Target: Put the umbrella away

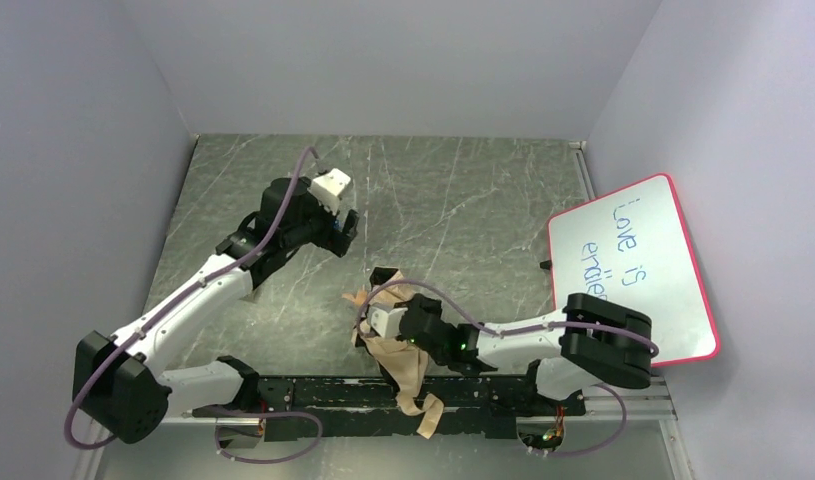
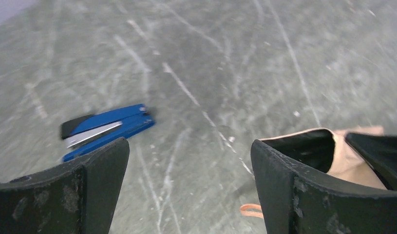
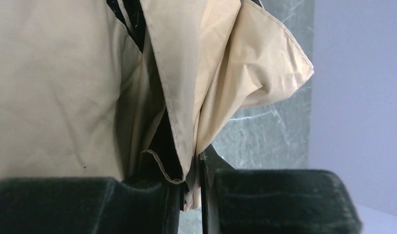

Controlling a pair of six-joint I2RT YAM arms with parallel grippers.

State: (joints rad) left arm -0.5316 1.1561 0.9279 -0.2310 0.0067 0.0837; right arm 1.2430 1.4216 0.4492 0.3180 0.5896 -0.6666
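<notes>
At right claw (image 3: 191, 195), crumpled beige umbrella (image 3: 65, 78)

A compact folding umbrella (image 1: 408, 372) in cream-beige fabric with a black inner lining is pictured collapsed but unfastened, lying crumpled at the near side of the grey marbled table (image 1: 463, 200). Its loose folds are seen trailing over the table's near edge. A gathered pleat of the canopy is shown pinched between the narrowed fingers of the right gripper (image 3: 191, 195), with dark lining exposed between the creased panels.
</notes>
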